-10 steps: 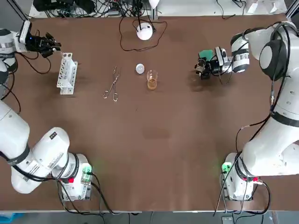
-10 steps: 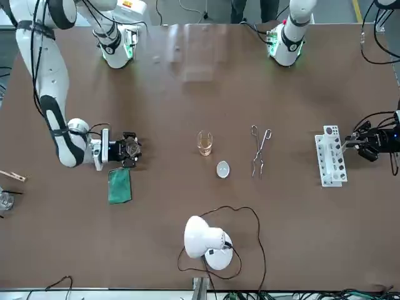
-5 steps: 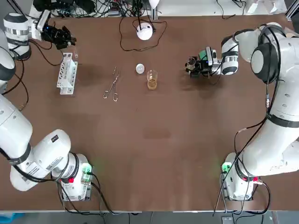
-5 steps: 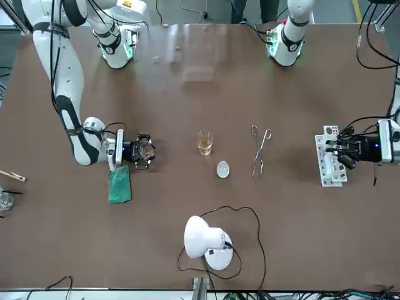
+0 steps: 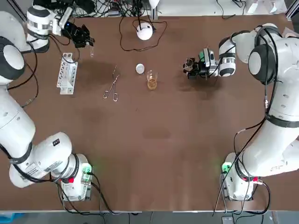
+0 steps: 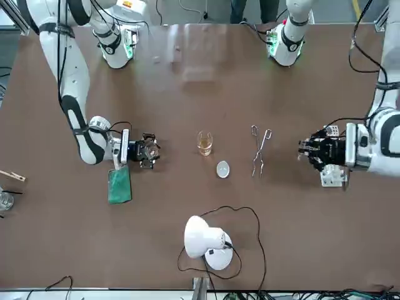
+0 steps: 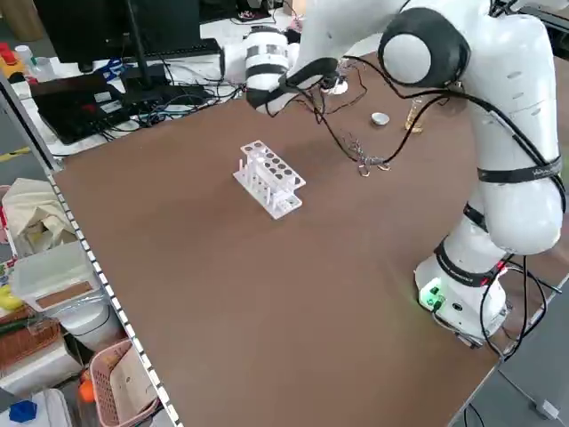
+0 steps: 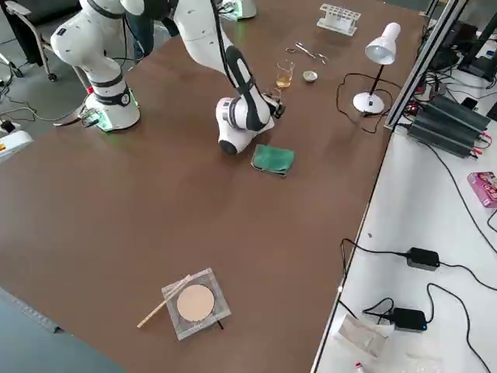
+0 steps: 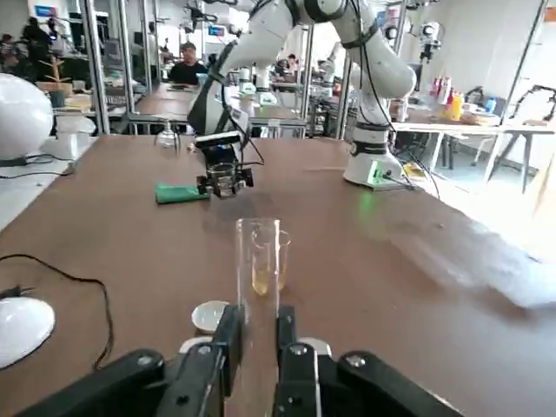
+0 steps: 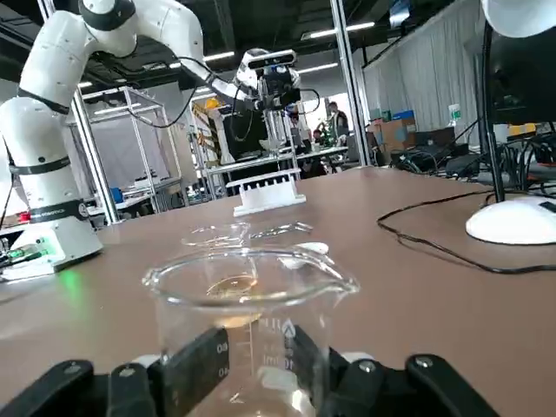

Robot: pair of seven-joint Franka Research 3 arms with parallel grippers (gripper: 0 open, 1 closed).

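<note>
**Top view:** the left arm is seen reaching to the table's far left corner, with the left gripper (image 5: 87, 41) held level past the far end of the rack (image 5: 67, 73). The right arm is folded inward at the far right. The right gripper (image 5: 190, 66) is pointed toward the small beaker (image 5: 152, 80), well apart from it.

**Front view:** the right gripper is noted low over the table, just beside the green cloth (image 6: 120, 185). Amber liquid is observed in the lower part of the small beaker.

**Left wrist view:** the fingers (image 9: 228, 343) are found clamped on an upright test tube (image 9: 257, 261) (its contents cannot be told).

**Right wrist view:** the fingers (image 10: 195, 365) are pressed against a glass beaker (image 10: 248, 295), which is carried upright. Whether anything is held in it cannot be told.
</note>
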